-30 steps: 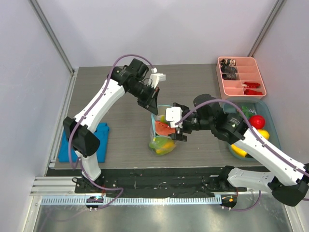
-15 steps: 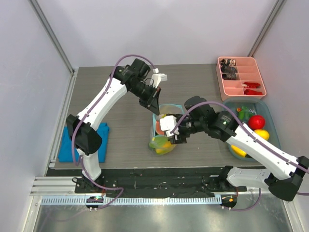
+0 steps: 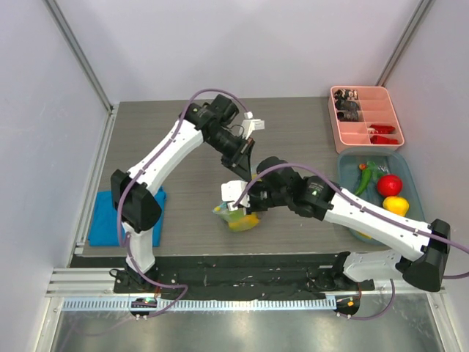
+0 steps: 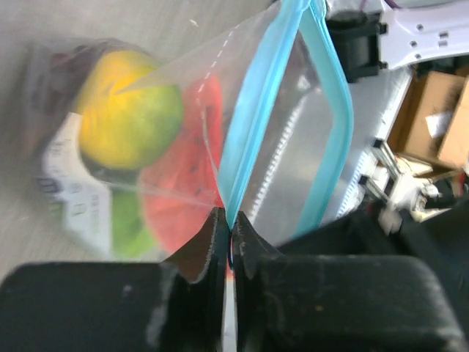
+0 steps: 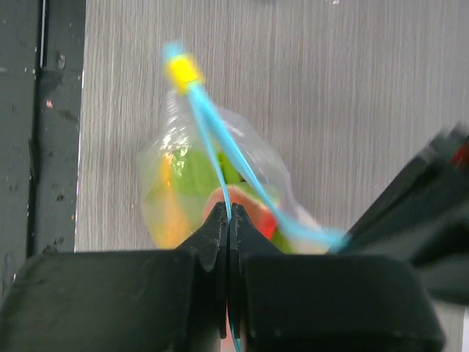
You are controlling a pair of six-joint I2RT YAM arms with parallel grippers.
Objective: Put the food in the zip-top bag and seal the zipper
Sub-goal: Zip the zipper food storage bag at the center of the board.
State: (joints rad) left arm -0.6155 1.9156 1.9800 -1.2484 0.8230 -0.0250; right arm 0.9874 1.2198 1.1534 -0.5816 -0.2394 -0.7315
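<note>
From above, the zip-top bag (image 3: 238, 214) lies mid-table between both arms, a red fruit (image 3: 390, 184) in the teal bin (image 3: 370, 155); left wrist: the left gripper (image 4: 229, 233) clamps the zipper (image 4: 253, 125), a watermelon slice (image 4: 179, 194) bagged inside; right wrist: the right gripper (image 5: 229, 224) pinches that strip too.

The zip-top bag (image 4: 198, 95) is clear, its zipper (image 4: 253, 125) light teal-blue with a yellow slider (image 5: 183, 71). Inside show a red watermelon slice (image 4: 183, 191) speckled with dark seeds and a fruit (image 4: 128, 117) shading from yellow to green. The table (image 5: 330, 88) is grey with fine wood grain.
</note>
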